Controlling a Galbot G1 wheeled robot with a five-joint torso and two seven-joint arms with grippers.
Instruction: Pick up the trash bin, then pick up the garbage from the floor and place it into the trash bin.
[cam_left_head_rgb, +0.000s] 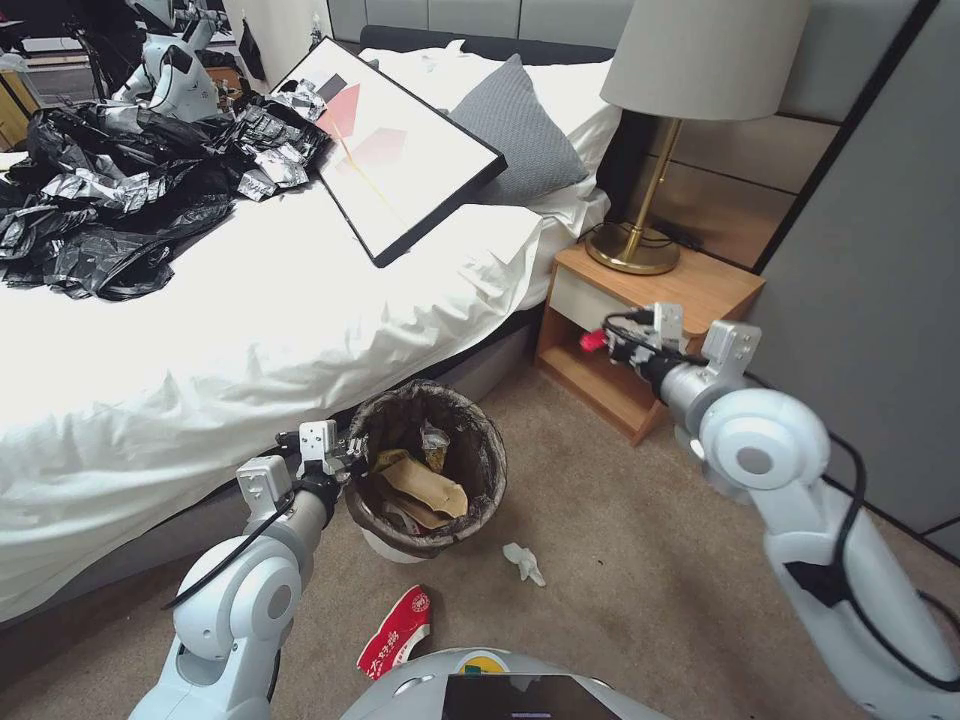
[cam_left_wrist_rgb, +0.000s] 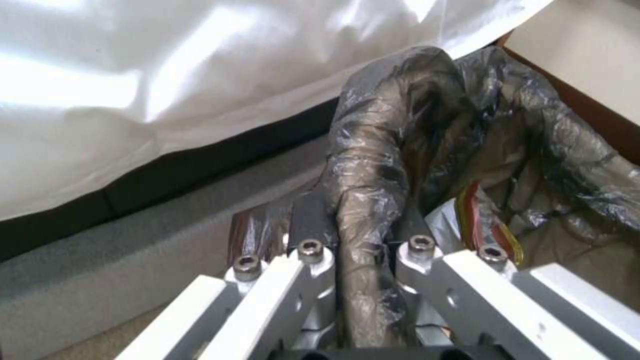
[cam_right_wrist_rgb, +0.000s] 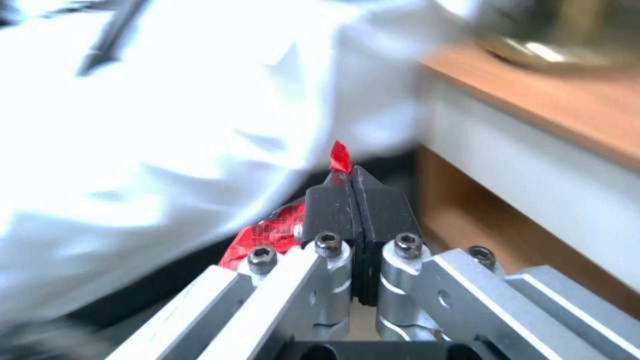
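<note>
The trash bin (cam_left_head_rgb: 470, 425), a small white bin with a dark liner, is beside the bed and holds a tan paper bag (cam_left_head_rgb: 428, 487) and wrappers. My left gripper (cam_left_head_rgb: 350, 467) is shut on the bin's left rim; in the left wrist view the left gripper (cam_left_wrist_rgb: 363, 212) pinches the lined rim (cam_left_wrist_rgb: 373, 145). My right gripper (cam_left_head_rgb: 606, 338) is raised in front of the nightstand, shut on a red wrapper (cam_left_head_rgb: 591, 341). The right wrist view has the right gripper (cam_right_wrist_rgb: 352, 177) with that red wrapper (cam_right_wrist_rgb: 267, 235) sticking out. A white tissue wad (cam_left_head_rgb: 523, 562) and a red-and-white wrapper (cam_left_head_rgb: 397, 630) lie on the carpet.
The bed (cam_left_head_rgb: 230, 330) with white sheets carries black bags (cam_left_head_rgb: 110, 210) and a framed picture (cam_left_head_rgb: 395, 145). A wooden nightstand (cam_left_head_rgb: 640, 330) with a lamp (cam_left_head_rgb: 690, 80) stands at the right, against a grey wall panel (cam_left_head_rgb: 870, 260). Open carpet (cam_left_head_rgb: 620, 560) lies between bin and nightstand.
</note>
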